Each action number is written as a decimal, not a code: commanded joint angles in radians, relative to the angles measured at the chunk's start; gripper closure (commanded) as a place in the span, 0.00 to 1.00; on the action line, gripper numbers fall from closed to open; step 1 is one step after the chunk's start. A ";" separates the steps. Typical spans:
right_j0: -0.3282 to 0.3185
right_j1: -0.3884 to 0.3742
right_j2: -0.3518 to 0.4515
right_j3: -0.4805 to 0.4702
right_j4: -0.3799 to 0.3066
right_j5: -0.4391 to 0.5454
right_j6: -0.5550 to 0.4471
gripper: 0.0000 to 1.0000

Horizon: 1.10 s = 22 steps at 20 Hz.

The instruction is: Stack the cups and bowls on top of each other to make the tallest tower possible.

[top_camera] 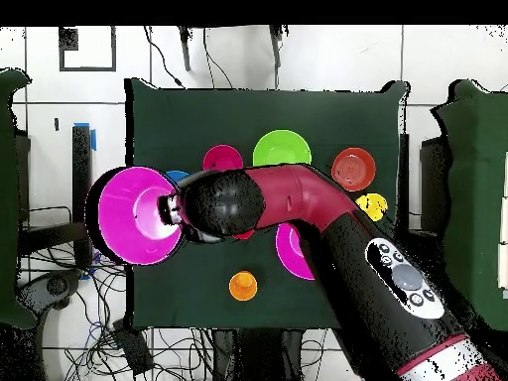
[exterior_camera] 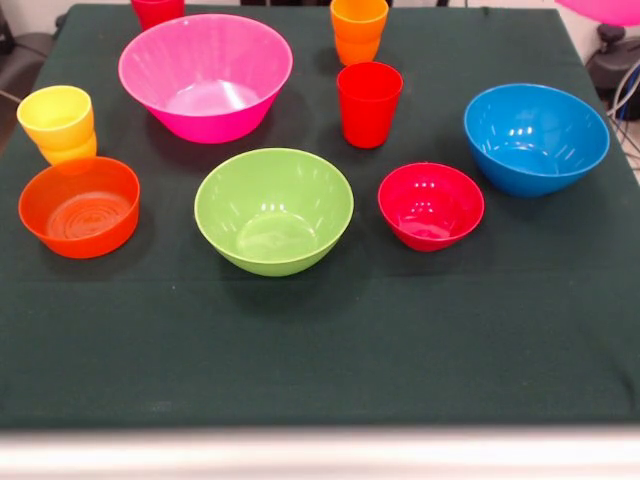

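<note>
In the overhead view the red and black arm reaches out to the table's left edge. There my gripper is shut on the rim of a large hot-pink bowl, held high. The front view shows only that bowl's underside at the top right. A second pink bowl sits at the back left. On the cloth stand the lime-green bowl, small red bowl, blue bowl and translucent orange bowl. A yellow cup stands by the orange bowl, and a red cup stands alone.
An orange cup and another red cup stand along the far edge. The dark green cloth covers the table. Cables and stands lie on the floor beyond the right edge.
</note>
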 commanded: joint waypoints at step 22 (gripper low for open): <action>-0.029 0.236 -0.007 -0.348 -0.280 0.265 -0.306 1.00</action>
